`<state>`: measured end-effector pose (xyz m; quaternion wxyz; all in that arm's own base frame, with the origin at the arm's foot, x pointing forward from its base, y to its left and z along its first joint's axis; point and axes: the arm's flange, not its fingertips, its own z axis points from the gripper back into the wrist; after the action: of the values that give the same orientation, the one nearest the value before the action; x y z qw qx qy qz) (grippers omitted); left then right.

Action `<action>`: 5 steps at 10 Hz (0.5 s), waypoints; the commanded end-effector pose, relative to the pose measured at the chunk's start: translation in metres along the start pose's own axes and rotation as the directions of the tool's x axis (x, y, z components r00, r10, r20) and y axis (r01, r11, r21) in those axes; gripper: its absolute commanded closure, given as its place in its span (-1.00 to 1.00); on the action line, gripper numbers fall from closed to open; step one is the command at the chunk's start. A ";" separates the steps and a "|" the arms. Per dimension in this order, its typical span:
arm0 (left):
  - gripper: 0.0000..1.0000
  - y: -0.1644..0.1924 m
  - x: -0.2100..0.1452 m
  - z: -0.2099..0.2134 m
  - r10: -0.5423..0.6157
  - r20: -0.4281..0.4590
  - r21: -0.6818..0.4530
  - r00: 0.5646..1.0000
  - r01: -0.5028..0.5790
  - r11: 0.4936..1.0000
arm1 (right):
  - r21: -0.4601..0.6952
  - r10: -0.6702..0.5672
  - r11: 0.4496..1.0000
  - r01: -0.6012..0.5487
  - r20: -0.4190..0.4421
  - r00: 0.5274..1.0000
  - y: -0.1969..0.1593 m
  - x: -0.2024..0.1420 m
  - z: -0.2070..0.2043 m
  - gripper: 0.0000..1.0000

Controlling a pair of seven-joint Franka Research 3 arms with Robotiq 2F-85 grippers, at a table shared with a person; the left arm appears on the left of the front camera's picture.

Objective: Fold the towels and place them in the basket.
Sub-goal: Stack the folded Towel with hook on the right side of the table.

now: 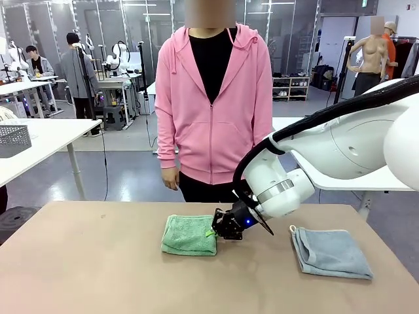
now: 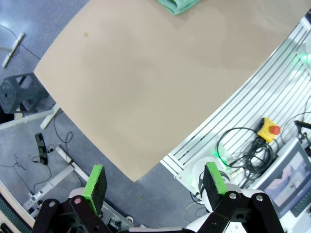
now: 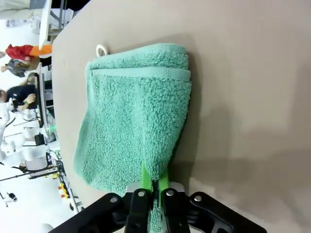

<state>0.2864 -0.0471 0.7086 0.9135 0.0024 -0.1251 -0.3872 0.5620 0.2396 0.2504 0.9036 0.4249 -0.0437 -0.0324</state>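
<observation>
Pinching the right edge of the folded green towel (image 1: 189,235) at mid-table, the right gripper (image 1: 216,231) has its pads clamped tight on the terry; a clean lift probably means raising slowly so every layer stays caught. Rightward lies the blue-grey towel (image 1: 330,252), while the left gripper (image 2: 155,187) hangs spread and empty off the table's (image 1: 98,275) near-left corner.

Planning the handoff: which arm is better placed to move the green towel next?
The right. Its gripper is shut on the green towel's edge, while the left gripper hangs open above the table's near corner, well away from it.
</observation>
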 end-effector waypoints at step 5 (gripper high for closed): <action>-1.00 0.000 -0.001 -0.001 -0.004 -0.004 0.009 1.000 0.004 1.000 | -0.164 0.284 0.945 -0.283 -0.015 0.959 0.085 -0.012 0.140 0.89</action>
<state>0.2864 -0.0470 0.7086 0.9135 0.0023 -0.1251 -0.3872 0.5471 0.2006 0.3881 0.9199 0.3657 -0.1154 0.0825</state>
